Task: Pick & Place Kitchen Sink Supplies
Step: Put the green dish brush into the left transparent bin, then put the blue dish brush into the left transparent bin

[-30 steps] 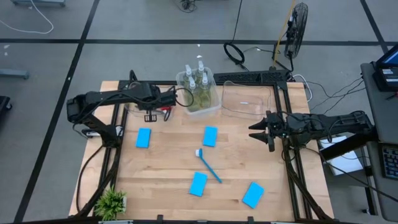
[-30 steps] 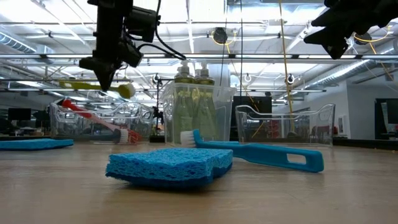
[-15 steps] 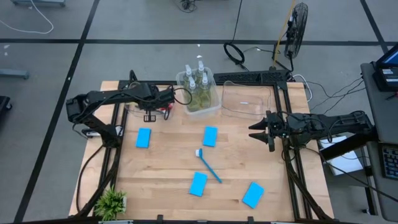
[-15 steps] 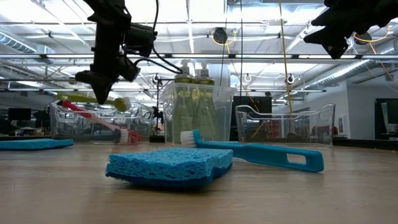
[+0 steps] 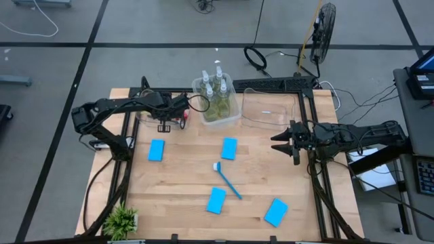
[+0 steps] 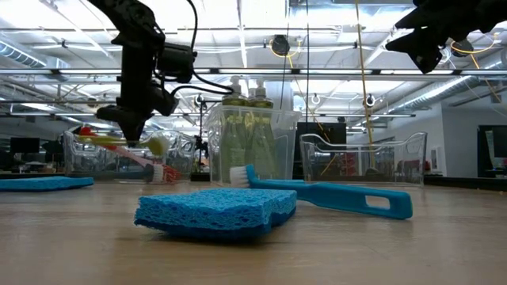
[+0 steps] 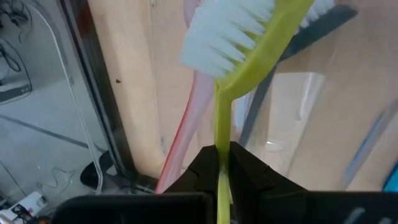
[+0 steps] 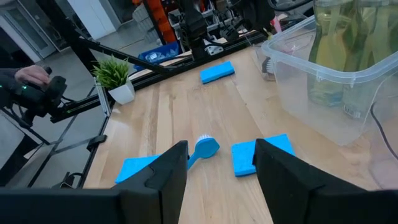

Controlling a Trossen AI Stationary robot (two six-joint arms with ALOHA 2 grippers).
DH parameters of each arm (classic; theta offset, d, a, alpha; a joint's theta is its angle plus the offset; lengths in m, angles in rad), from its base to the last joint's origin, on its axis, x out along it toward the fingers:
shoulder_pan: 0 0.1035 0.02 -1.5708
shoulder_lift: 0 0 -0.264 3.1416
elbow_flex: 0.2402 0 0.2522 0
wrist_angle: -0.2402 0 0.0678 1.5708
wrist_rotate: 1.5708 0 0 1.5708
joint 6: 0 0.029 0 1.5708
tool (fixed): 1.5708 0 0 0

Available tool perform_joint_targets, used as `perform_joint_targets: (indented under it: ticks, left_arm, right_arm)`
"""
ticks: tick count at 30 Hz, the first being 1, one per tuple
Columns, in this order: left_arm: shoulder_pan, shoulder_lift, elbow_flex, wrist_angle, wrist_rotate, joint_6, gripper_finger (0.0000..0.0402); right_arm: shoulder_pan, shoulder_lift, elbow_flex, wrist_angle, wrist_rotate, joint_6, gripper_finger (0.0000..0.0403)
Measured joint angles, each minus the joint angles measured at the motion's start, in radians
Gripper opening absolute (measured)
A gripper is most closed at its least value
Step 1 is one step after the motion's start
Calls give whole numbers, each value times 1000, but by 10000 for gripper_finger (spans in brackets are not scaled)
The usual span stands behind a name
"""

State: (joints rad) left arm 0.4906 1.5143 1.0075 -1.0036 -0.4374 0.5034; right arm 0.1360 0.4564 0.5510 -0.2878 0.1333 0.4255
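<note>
Fingers of my left pincer [image 7: 222, 163] clamp the thin handle of the yellow brush [image 7: 239, 74], its white bristle head sticking out ahead of them. In the low view that pincer [image 6: 131, 136] hangs over the clear bin [image 6: 99, 152] at the table's far left corner, with the yellow brush [image 6: 131, 141] level across its rim. A red brush [image 6: 127, 156] lies slanted in the same bin, and a dark grey handle [image 7: 298, 50] shows below through the plastic.

My right pincer [image 5: 283, 142] hovers partly open at the table's right edge, gripping nothing.

Four soap bottles [image 5: 215, 88] stand in the middle bin [image 5: 230, 116]. The bin [image 5: 271, 108] just right of it holds none of the supplies. Four blue sponges lie on the wood: one at left [image 5: 156, 150], one mid-table [image 5: 229, 148], one nearer the front [image 5: 216, 200], one at front right [image 5: 275, 212]. The blue brush [image 5: 228, 179] rests flat between the mid-table and front sponges.
</note>
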Motion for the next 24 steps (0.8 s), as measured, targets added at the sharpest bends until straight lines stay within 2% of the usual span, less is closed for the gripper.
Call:
perform_joint_targets:
  ticks: [8, 24]
  left_arm:
    - [30, 0, -3, 14, 72, 0, 21]
    - [33, -2, -3, 14, 61, -33, 122]
  right_arm:
    - [0, 0, 0, 0, -3, 0, 171]
    - [0, 0, 0, 0, -4, 0, 171]
